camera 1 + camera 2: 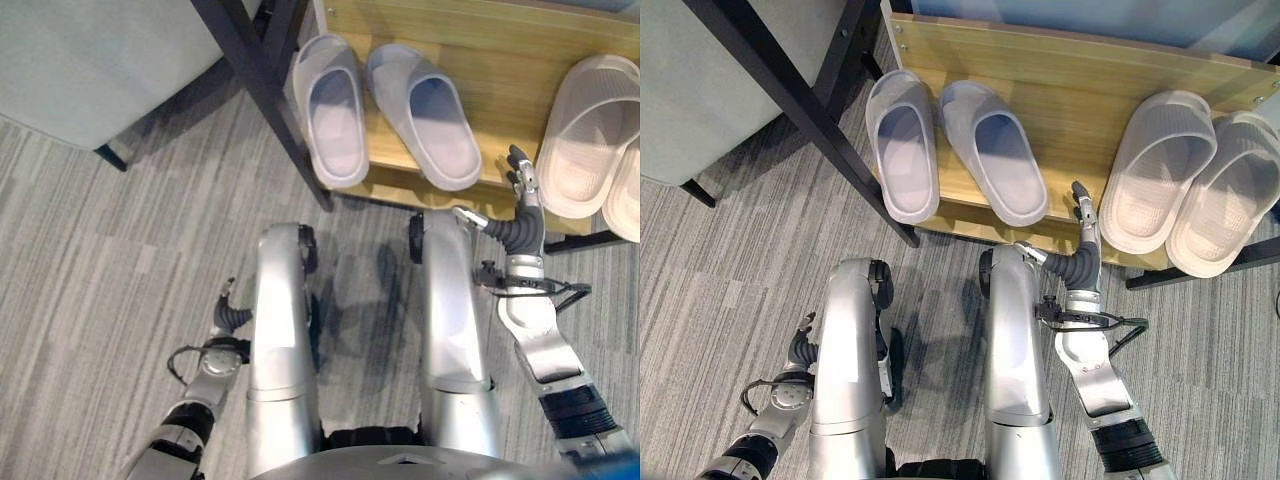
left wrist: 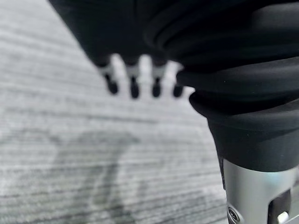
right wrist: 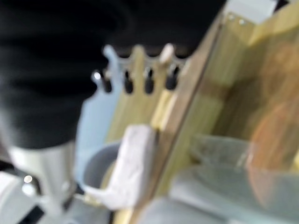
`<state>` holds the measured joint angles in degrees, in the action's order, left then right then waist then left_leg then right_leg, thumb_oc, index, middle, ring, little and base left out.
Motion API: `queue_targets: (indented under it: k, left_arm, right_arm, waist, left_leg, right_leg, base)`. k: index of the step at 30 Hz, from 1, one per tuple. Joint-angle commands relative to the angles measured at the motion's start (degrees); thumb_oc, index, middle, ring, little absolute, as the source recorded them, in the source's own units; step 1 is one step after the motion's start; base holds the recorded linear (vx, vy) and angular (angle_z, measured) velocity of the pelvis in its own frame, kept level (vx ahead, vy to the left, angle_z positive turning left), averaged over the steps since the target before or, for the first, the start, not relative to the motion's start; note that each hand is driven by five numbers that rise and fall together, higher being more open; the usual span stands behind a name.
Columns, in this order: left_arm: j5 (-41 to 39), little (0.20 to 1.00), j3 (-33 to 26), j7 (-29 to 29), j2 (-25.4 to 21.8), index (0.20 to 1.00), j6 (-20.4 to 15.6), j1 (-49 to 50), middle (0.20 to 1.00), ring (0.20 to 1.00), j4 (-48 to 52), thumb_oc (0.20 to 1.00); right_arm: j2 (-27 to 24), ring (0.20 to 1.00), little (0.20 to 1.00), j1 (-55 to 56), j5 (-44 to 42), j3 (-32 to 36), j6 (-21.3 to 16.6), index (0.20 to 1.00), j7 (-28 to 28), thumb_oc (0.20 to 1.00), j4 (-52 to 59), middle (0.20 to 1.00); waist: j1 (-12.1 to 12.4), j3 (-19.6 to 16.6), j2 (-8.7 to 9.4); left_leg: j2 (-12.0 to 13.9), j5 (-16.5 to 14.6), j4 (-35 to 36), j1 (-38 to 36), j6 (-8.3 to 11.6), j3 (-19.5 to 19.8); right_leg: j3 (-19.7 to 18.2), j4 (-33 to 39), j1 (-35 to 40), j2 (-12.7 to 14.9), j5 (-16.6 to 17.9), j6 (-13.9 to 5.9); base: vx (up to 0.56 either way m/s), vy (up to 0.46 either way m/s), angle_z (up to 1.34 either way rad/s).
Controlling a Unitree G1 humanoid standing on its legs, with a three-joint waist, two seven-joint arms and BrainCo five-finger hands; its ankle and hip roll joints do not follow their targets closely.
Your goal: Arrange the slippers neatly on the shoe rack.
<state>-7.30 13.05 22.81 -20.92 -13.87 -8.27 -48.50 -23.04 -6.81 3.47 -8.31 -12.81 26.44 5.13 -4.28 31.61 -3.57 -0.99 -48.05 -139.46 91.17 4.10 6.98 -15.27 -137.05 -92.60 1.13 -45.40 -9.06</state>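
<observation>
Two lilac-grey foam slippers (image 1: pixel 955 150) and two beige ribbed slippers (image 1: pixel 1185 180) lie paired on the low wooden shoe rack (image 1: pixel 1070 85), bare board between pairs. Right hand (image 1: pixel 1085 225), fingers straight and empty, hangs at the rack's front edge; left hand (image 1: pixel 228 310), fingers relaxed, over striped grey carpet (image 1: pixel 110 260).

Nothing readable here, honestly. No lettering, numbers or labels turn up on the pale grey foam slippers (image 1: pixel 902 150), on the cream textured slippers (image 1: pixel 1155 170), or on the light wooden shelf board of the shoe rack (image 1: pixel 1080 90). The grey striped carpet floor (image 1: pixel 110 260) carries no signs or marks either.
</observation>
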Motion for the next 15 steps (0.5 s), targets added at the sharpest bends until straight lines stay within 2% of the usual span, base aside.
queue_targets:
  k: [1,15]
  left_arm:
    - [0.8,1.0,3.3,0.6,-0.9,1.0,-0.6,1.3,1.0,1.0,1.0,1.0]
    - [1.2,1.0,3.6,0.3,-0.8,1.0,-0.2,0.6,1.0,1.0,0.8,1.0]
  right_arm:
    - [-0.3,1.0,1.0,-1.2,-2.2,-5.3,-2.0,1.0,-1.2,1.0,6.5,1.0]
    - [-0.3,1.0,1.0,-5.2,-3.8,-9.0,-1.3,1.0,-4.1,1.0,4.9,1.0]
  waist:
    - [4.8,-1.8,-0.47]
    - [5.5,-1.8,-0.63]
  left_leg:
    - [-3.2,2.4,-2.4,-1.2,-6.0,-3.5]
    - [-3.4,2.4,-2.5,-1.2,-5.91,-3.5]
  right_leg:
    - [-4.6,-1.1,6.1,-0.1,13.0,9.26]
    - [-4.6,-1.2,6.2,0.1,13.3,9.2]
  base:
    - [0.0,0.0,0.0]
    - [0.0,0.0,0.0]
